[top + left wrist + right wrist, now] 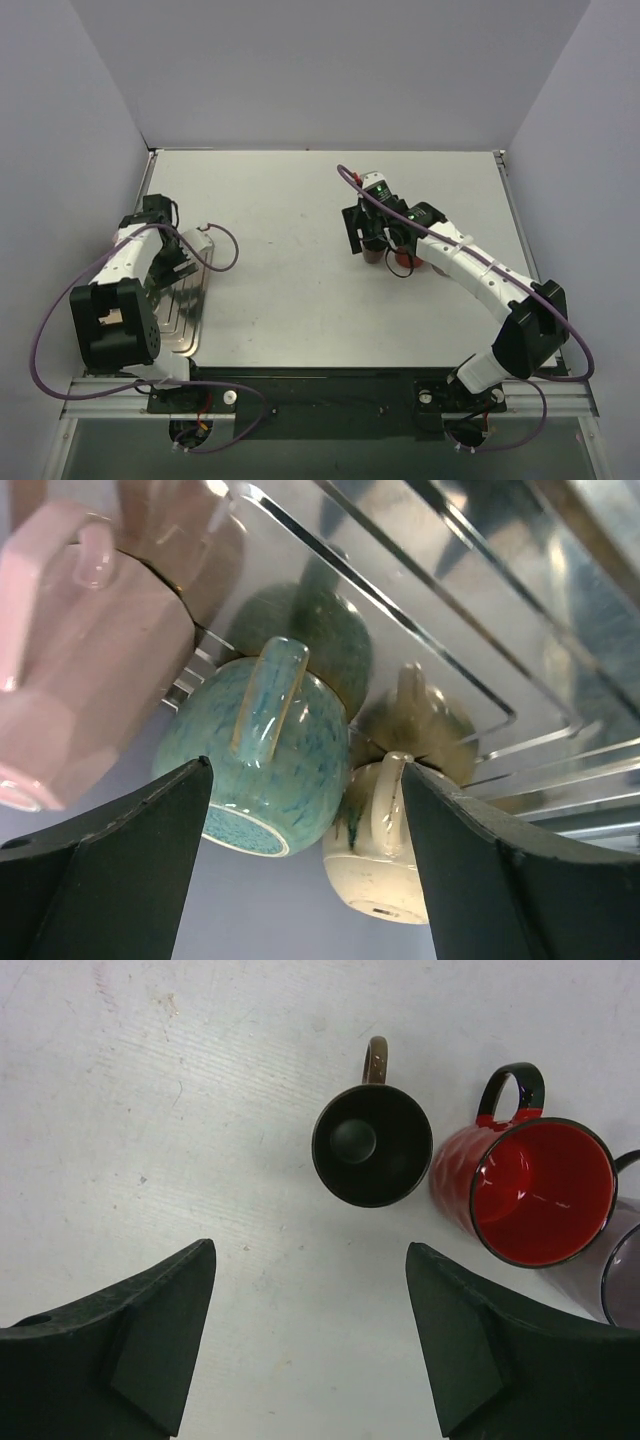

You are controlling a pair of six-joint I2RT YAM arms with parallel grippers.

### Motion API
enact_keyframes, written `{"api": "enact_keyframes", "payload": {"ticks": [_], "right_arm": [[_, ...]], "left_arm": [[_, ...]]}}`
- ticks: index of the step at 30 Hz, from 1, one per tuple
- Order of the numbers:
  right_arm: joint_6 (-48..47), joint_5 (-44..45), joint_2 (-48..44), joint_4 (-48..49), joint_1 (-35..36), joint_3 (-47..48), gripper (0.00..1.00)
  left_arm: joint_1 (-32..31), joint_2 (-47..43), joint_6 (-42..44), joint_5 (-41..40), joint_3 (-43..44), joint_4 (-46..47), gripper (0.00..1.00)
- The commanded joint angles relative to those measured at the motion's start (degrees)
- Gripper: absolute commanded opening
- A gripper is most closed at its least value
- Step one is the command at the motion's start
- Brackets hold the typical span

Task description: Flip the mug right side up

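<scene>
A dark brown mug (372,1145) stands mouth up on the white table, its handle pointing away; in the top view this mug (372,257) shows just under the right wrist. My right gripper (310,1260) (375,243) hovers over the bare table just short of it, open, with nothing between its fingers. On the left, a teal mug (265,760), a cream mug (385,850) and a pink mug (80,640) rest mouth down on a shiny metal tray (480,610). My left gripper (305,770) (183,255) is open, its fingers on either side of the teal and cream mugs, touching neither.
A red mug (520,1190) (405,260) stands mouth up right beside the dark one, and the rim of a clear greyish mug (625,1270) shows at the right edge. The metal tray (185,315) lies along the table's left edge. Grey walls enclose the table.
</scene>
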Motion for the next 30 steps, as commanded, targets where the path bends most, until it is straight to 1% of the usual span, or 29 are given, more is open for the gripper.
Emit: {"api": "enact_keyframes", "payload": {"ticks": [1,2,3,6,10,12,17,18,19,20,21,26,29,30], "right_arm": [[-0.23,5.36,-0.89,-4.67,1.80,-0.56,0.72],[0.03,5.71,-0.89,-4.94,2.59,-0.48,0.73],[0.21,6.07,-0.98,-4.94,2.77,-0.30,0.72],[0.47,7.03,-0.28,-5.38,4.35,0.49,0.73],[0.30,8.79,0.25,-6.43,5.32,1.20,0.72],[0.12,9.23,0.25,-6.69,5.32,1.20,0.72],[-0.05,9.58,-0.10,-6.96,5.41,0.93,0.72],[-0.14,9.85,-0.28,-7.05,5.41,0.84,0.72],[-0.14,9.93,-0.54,-7.22,5.50,0.67,0.72],[-0.14,10.11,-0.80,-7.22,5.41,0.58,0.72],[-0.14,10.46,-1.24,-7.40,5.58,0.49,0.72],[-0.05,11.52,-3.18,-7.93,6.72,0.93,0.72],[0.12,12.48,-5.80,-8.45,7.87,1.46,0.72],[0.21,12.57,-6.42,-8.54,8.65,1.63,0.72]], "left_arm": [[2.31,1.89,10.67,-3.85,-0.53,4.55,0.86],[2.75,2.94,10.94,-4.02,-0.45,5.86,0.82],[2.93,3.56,10.94,-4.03,-0.18,6.30,0.81],[3.02,5.67,11.20,-4.20,-0.27,8.93,0.78],[3.45,9.01,12.00,-4.82,-0.27,9.03,0.74],[3.54,10.76,11.65,-5.43,-0.36,10.60,0.71],[3.46,13.41,9.63,-5.17,0.69,9.66,0.42],[3.28,13.24,9.36,-4.12,1.13,8.95,0.33],[3.02,12.63,8.92,-3.42,1.48,7.12,0.28],[3.02,12.01,8.75,-1.58,2.18,6.23,0.12],[2.58,10.79,8.14,-0.61,2.80,4.31,0.00],[-0.31,5.25,4.97,9.04,8.06,-4.23,0.00],[-2.60,1.12,0.76,14.33,11.94,-9.49,0.00],[-3.83,0.41,-2.65,17.56,14.56,-10.21,0.00]]}}
